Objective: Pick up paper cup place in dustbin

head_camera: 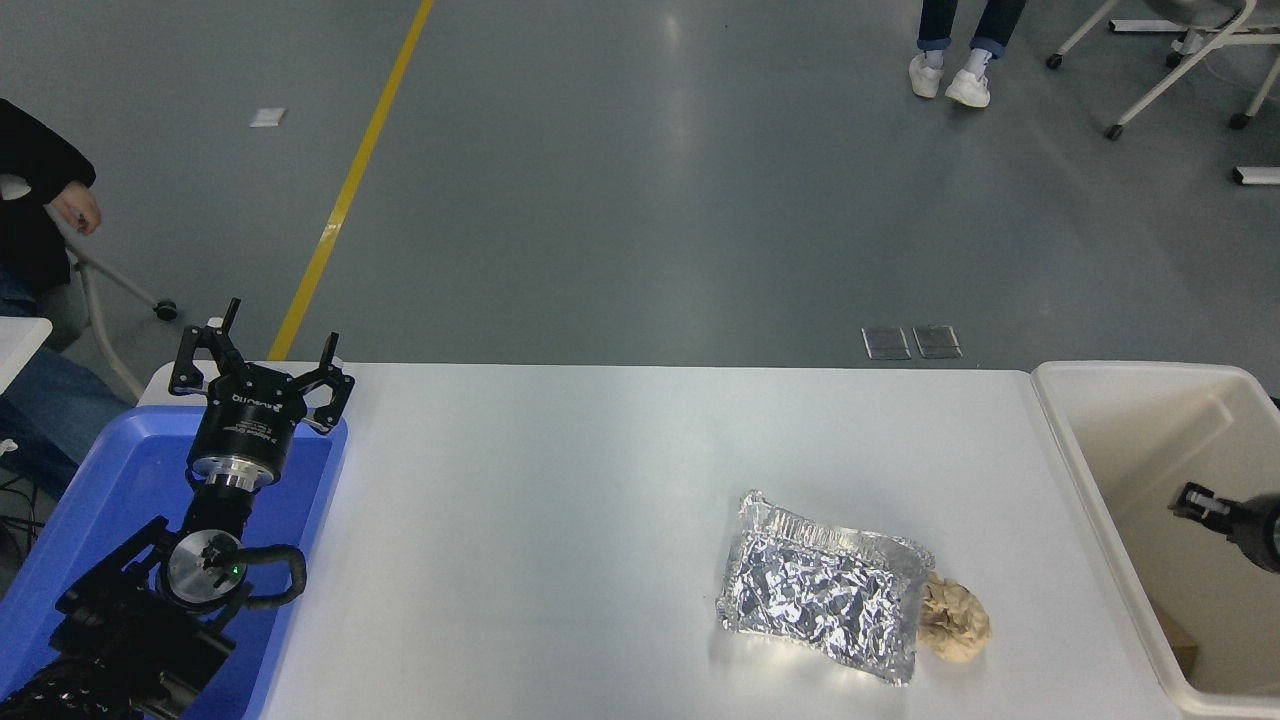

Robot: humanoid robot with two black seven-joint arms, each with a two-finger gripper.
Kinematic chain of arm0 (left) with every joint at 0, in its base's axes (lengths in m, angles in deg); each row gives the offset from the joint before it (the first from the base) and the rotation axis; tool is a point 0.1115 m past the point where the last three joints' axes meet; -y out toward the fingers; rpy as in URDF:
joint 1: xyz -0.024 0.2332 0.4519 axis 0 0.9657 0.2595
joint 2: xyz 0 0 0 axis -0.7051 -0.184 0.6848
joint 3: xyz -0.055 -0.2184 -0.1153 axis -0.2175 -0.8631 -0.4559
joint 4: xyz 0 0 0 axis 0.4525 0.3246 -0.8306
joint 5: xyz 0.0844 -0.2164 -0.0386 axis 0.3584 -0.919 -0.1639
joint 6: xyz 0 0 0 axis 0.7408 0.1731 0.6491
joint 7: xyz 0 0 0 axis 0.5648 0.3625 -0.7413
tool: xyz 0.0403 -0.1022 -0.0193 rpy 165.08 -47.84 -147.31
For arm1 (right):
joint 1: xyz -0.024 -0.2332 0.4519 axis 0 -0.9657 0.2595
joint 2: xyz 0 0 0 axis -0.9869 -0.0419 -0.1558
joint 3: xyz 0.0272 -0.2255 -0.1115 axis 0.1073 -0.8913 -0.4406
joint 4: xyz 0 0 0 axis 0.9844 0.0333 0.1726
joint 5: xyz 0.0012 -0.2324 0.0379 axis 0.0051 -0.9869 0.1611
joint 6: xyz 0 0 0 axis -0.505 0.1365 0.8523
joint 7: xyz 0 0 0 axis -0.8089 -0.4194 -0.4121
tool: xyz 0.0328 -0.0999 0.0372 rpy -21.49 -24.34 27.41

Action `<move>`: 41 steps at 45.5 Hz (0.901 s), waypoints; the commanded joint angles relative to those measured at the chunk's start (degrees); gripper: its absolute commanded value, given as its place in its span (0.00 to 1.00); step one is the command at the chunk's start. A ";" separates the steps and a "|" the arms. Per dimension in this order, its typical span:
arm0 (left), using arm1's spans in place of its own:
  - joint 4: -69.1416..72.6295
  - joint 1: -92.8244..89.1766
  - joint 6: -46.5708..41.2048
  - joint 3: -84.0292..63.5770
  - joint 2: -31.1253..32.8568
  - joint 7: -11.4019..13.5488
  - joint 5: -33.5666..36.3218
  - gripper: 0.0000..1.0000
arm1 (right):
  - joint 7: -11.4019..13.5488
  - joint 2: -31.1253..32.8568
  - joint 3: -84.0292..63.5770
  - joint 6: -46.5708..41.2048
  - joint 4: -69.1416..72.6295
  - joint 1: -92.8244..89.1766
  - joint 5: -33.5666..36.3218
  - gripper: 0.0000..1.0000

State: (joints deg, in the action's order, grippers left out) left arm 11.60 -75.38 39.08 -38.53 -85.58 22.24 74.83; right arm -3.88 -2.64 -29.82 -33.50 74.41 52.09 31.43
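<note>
The paper cup is not in view anywhere on the table. The dustbin, a large cream-white bin, stands at the table's right end. My right gripper comes in from the right edge and hangs over the inside of the dustbin. Only a small black part of it shows, and nothing can be seen in it. My left gripper is parked at the lower left, open and empty, over the far end of the blue tray.
A blue plastic tray lies at the table's left end under my left arm. A crumpled silver foil tray and a crumpled tan paper ball lie right of centre. A brown scrap lies in the bin. A person sits at far left.
</note>
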 commanded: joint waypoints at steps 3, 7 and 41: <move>0.02 -0.02 0.04 0.03 0.00 -0.01 0.00 1.00 | -0.06 3.85 -27.76 -8.29 19.92 39.49 0.12 1.00; 0.02 -0.02 0.04 0.03 0.00 -0.10 0.00 1.00 | -0.15 -0.37 -34.18 -14.17 24.40 50.57 3.36 1.00; 0.02 0.16 -0.05 -0.06 0.00 0.08 -0.09 1.00 | 0.38 -30.61 -36.92 -31.59 38.65 67.03 29.74 1.00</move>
State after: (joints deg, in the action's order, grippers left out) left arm 11.64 -75.28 39.03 -38.58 -85.60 22.28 74.75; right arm -3.66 -25.98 -66.67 -63.95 111.42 116.65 56.74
